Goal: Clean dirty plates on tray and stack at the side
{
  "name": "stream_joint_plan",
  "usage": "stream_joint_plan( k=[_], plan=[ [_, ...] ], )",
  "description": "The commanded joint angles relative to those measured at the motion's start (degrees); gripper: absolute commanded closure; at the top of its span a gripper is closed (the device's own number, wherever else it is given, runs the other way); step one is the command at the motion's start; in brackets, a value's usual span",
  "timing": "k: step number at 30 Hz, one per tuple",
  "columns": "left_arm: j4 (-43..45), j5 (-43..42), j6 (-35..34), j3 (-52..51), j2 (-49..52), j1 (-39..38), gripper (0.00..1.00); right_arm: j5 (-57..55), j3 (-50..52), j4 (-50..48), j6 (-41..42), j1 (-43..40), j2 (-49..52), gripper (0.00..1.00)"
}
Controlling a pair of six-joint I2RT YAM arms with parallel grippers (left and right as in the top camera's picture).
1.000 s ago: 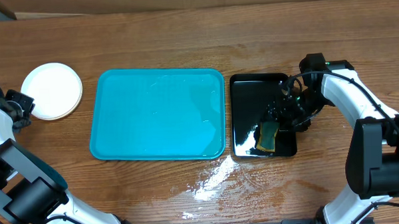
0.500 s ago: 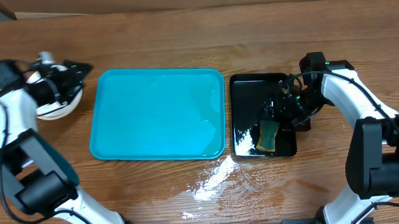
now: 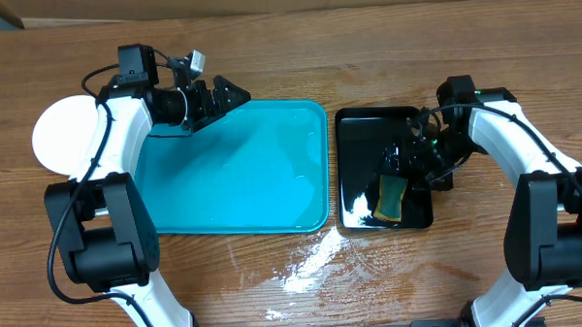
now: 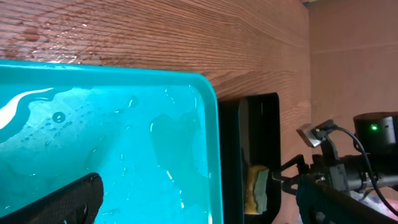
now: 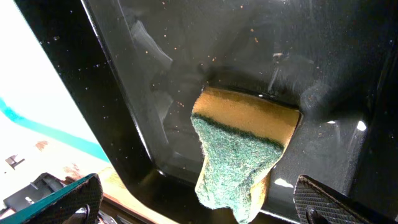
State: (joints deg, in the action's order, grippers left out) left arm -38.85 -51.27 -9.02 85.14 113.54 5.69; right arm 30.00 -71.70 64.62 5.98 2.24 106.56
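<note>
- Since half a second ago the left arm has swung from over the plates to the tray's far left corner. The right arm has kept its place.
- The table point(image 3: 287, 57) carries a splash of water point(image 3: 314, 255) in front of the tray, so nothing should be dragged through it.
- The tray point(image 3: 233, 175) lies at the centre, wet and with no plate on it. The cleaning looks done and what remains is tidying away.
- The plates point(image 3: 62, 133) sit off the tray's left end, only slightly apart from its rim. Only a white top face shows, so I cannot tell how many are stacked.
- The black tray point(image 3: 358, 122) stands just beside the tray's right end, with the sponge point(image 5: 239, 143) in its near part.
- The left gripper point(image 3: 226, 100) is spread wide with nothing between its fingers. It should stay high over the rim and turn clear of the stack.
- The right gripper point(image 5: 198, 190) hangs over the sponge, jaws wide. It seems to have let go, though the overhead view is too dark to confirm. A straight lift should leave the sponge lying in its tray.
</note>
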Motion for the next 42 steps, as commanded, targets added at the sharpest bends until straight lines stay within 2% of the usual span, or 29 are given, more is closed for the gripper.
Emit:
stream_joint_plan(
  k=[1,12,15,22,29,33,35,38,42],
  plan=[
    [-0.1,0.9,-0.4,0.9,0.1,-0.2,0.0,0.1,-1.3,-0.1,-0.2,-0.1,-1.2,0.0],
    [-0.1,0.9,-0.4,0.9,0.1,-0.2,0.0,0.0,-1.3,-0.1,-0.2,0.4,-1.5,0.0],
    [-0.1,0.9,-0.4,0.9,0.1,-0.2,0.0,0.0,-1.3,-0.6,-0.2,1.4,-5.7,0.0],
    [-0.1,0.9,-0.4,0.9,0.1,-0.2,0.0,0.0,-1.3,-7.8,-0.2,4.1,-30.4,0.0],
    [-0.1,0.9,-0.4,0.9,0.1,-0.2,0.0,-0.1,-1.3,-8.9,-0.3,4.1,-56.8,0.0],
    [-0.1,0.9,-0.4,0.9,0.1,-0.2,0.0,-14.8,-1.2,-10.0,-0.7,4.1,-66.6,0.0],
    [-0.1,0.9,-0.4,0.9,0.1,-0.2,0.0,-17.8,0.3,-11.6,-0.7,4.1,-68.7,0.0],
    [-0.1,0.9,-0.4,0.9,0.1,-0.2,0.0,-18.5,5.7,-19.6,-0.7,3.8,-74.5,0.0],
    [-0.1,0.9,-0.4,0.9,0.1,-0.2,0.0,-19.8,18.6,-35.1,-1.6,2.5,-84.7,0.0]
  ],
)
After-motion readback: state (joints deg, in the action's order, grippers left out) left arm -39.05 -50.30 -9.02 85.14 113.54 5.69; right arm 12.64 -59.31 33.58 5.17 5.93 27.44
